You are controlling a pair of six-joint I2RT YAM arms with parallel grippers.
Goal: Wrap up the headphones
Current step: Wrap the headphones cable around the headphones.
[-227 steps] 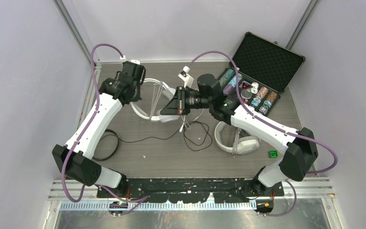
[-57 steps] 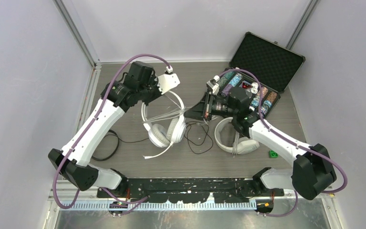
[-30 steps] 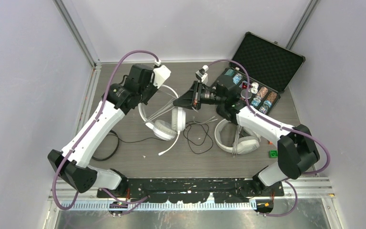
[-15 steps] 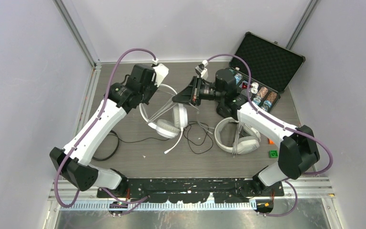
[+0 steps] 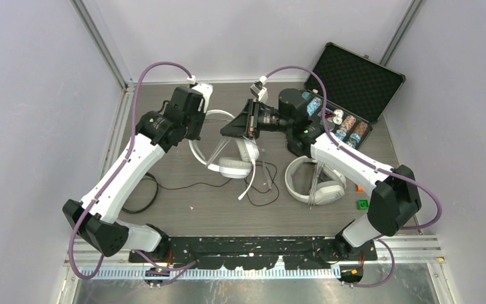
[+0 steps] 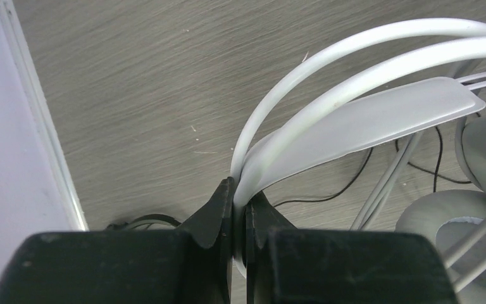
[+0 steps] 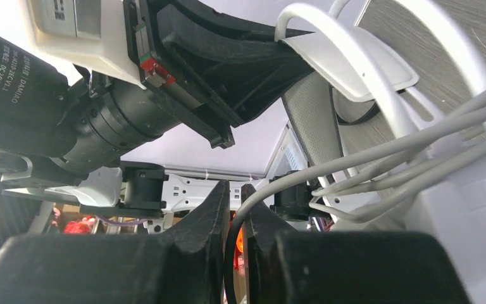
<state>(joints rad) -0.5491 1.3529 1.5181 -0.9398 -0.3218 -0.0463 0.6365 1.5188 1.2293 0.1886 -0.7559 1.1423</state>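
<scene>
While the black headset (image 5: 156, 189) by the table's (image 5: 228, 218) near-left edge lies unwrapped and a second white headset (image 5: 329, 190) right of centre lies already wrapped, the work is on the white headset (image 5: 231, 168) at mid-table. The left gripper (image 6: 239, 212) is clamped on its headband (image 6: 354, 120), anchoring it. The right gripper (image 7: 235, 212) has its jaws almost together, with the thin white cable (image 7: 367, 155) running through the slit. I judge this to be the winding step, since several strands lie across the band. Next, the right arm must carry the cable around again under light tension, without tugging the band free. Small print on the left arm's motor housing (image 7: 12, 69) seems to read "DAMIAO" and "24V". The chip case (image 5: 354, 82) at the far-right corner shows nothing legible.
</scene>
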